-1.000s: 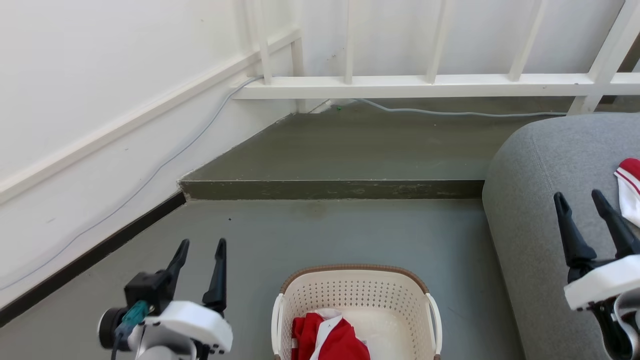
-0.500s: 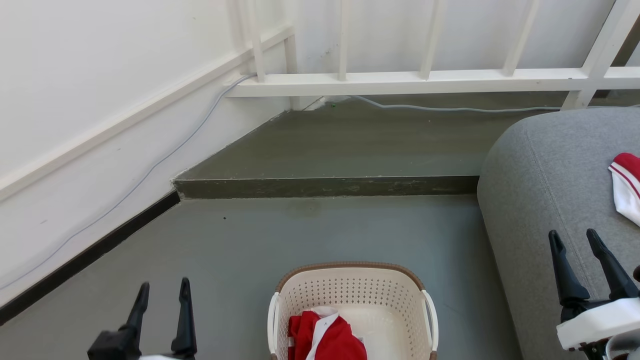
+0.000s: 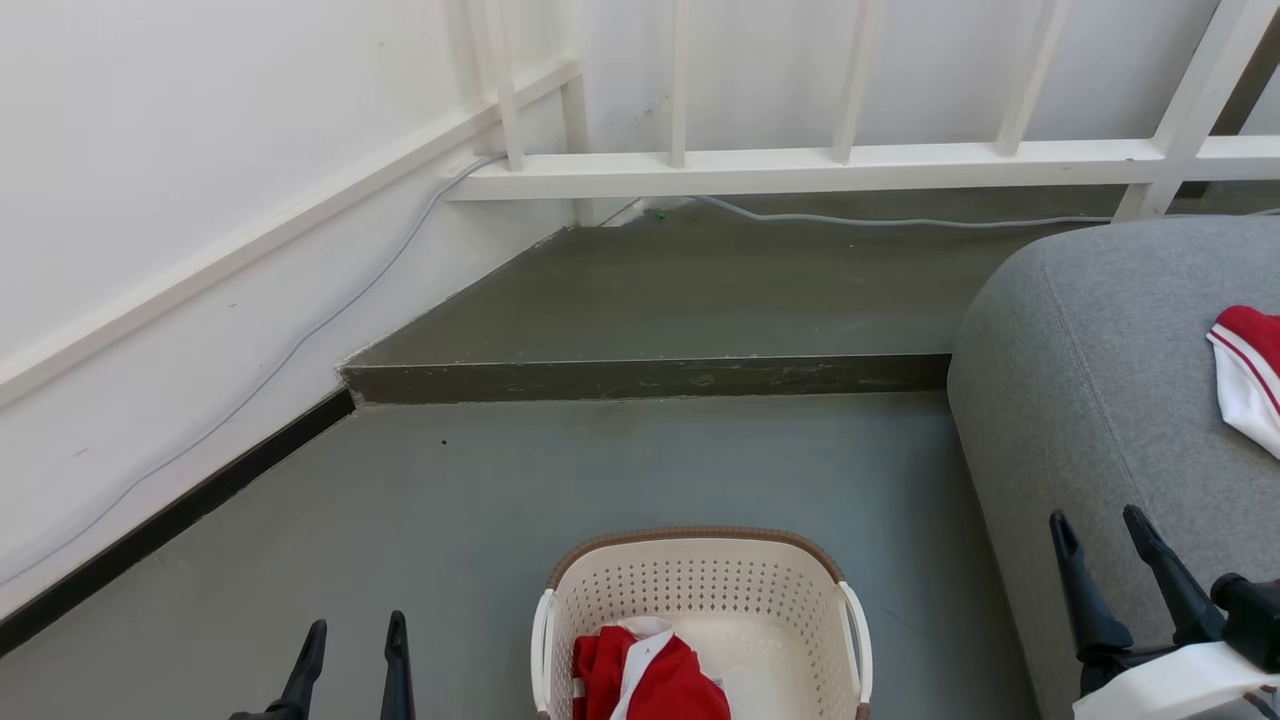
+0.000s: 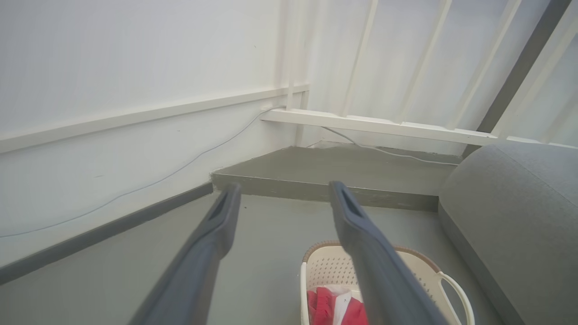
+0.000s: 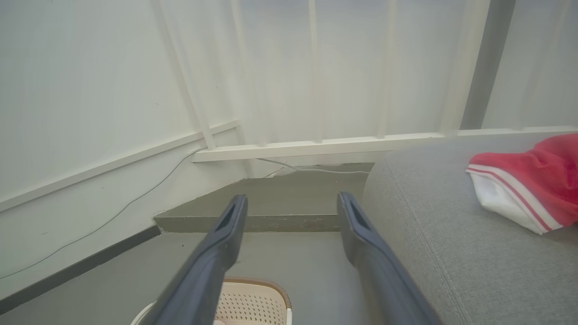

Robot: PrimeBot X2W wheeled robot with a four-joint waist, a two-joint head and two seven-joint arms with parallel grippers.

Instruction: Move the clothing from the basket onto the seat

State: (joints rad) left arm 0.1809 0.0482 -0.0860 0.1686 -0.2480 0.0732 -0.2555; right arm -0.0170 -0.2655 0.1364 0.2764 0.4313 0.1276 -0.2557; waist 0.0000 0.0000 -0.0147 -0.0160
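The cream basket point(image 3: 700, 590) stands on the floor at the bottom middle, and a crumpled red and white garment point(image 3: 645, 675) lies in its left half. A second red and white garment point(image 3: 1245, 375) lies on the grey seat point(image 3: 1090, 380) at the right. My left gripper point(image 3: 355, 632) is open and holds nothing, low at the left of the basket. My right gripper point(image 3: 1100, 525) is open with nothing in it, over the seat's front edge. The left wrist view has the basket point(image 4: 424, 275) below the fingers; the right wrist view has the seat's garment point(image 5: 528, 185) to the right.
A raised dark step point(image 3: 650, 378) crosses the floor beyond the basket. A white railing point(image 3: 800, 165) and wall close the far side, with a grey cable point(image 3: 900, 222) running along them. Grey floor point(image 3: 450, 520) lies open to the left of the basket.
Both grippers have dropped toward the bottom of the head view, the left one now nearly out of it. The right one has drawn back from the garment on the seat. The camera has shifted slightly.
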